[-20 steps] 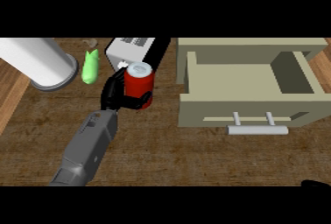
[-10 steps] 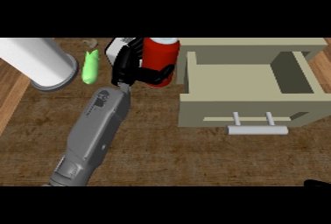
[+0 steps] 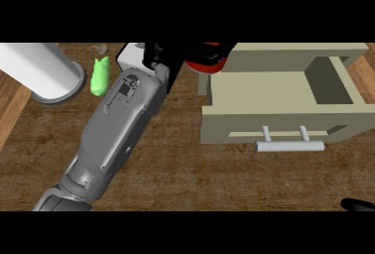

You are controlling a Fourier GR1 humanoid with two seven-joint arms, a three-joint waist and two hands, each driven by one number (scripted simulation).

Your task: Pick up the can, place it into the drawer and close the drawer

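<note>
The red can is lifted off the counter at the view's top edge, over the beige drawer's back left corner; only its lower part shows. My left hand is curled round the can, its grey forearm running up from the lower left. The drawer stands pulled out with its inside bare, and its grey bar handle faces me. Only a black tip of my right hand shows at the lower right corner.
A large white cylinder stands at the upper left on the wooden counter. Beside it lies a small green object. A white boxy item sits partly hidden behind my left forearm.
My left hand has raised the can from the counter and carried it farther away and to the right, up over the drawer's left edge. The drawer has not moved.
</note>
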